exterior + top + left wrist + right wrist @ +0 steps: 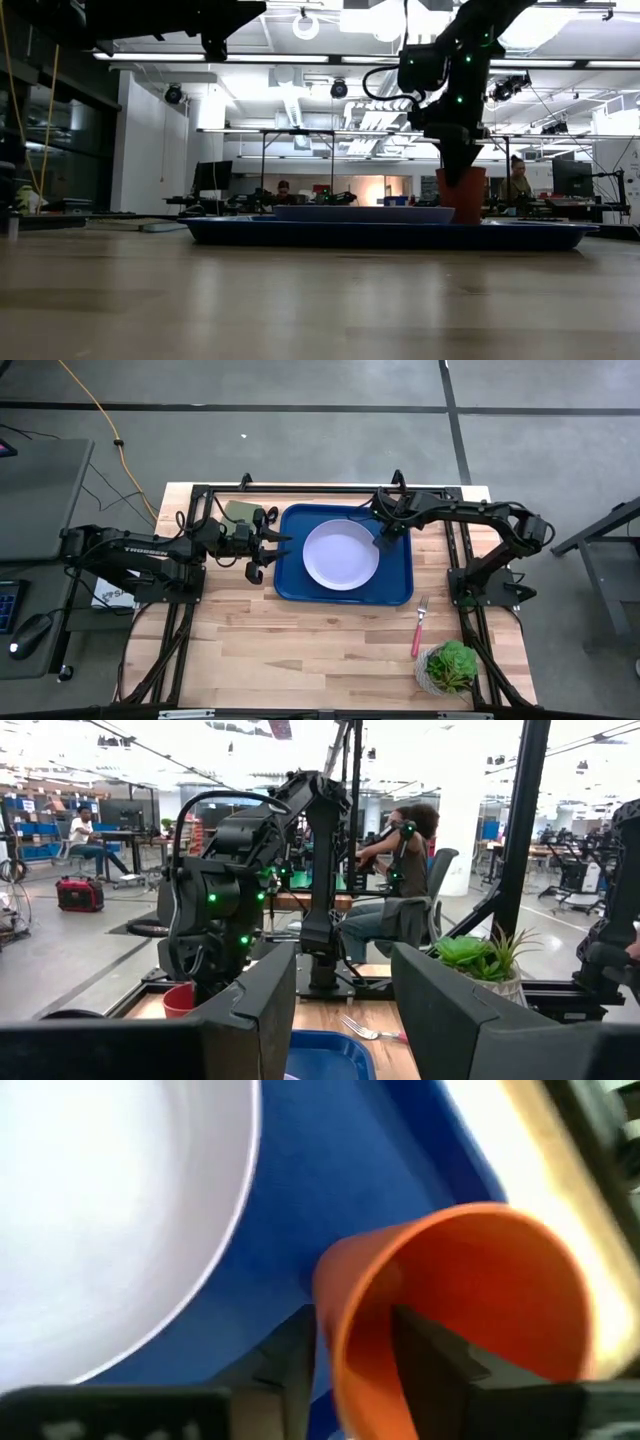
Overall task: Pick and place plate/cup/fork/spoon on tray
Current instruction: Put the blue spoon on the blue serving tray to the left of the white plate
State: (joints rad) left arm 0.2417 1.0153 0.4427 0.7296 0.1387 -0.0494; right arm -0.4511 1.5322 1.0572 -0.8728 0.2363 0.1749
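The pale plate (341, 555) lies in the middle of the blue tray (395, 592). The red cup (470, 1300) stands upright on the tray's far right corner, beside the plate. My right gripper (352, 1335) has just let go of it and is drawing away, opening, its fingers astride the cup's wall. My left gripper (266, 552) hangs open above the tray's left edge, holding nothing. The pink-handled fork (420, 626) lies flat on the table, right of the tray and nearer. The spoon is out of view. My right gripper has one finger (425, 1345) inside the cup and one (290, 1355) outside, with the wall near the rim (350, 1295) between them. The fingers point steeply down. The cup's base rests on the tray (465, 215). Whether a finger touches the wall, I cannot tell.
A potted green plant (450, 668) stands at the table's near right corner, close to the fork. An olive-green rectangle (240, 510) lies at the far left, behind my left arm. Bare wood stretches across the near half of the table.
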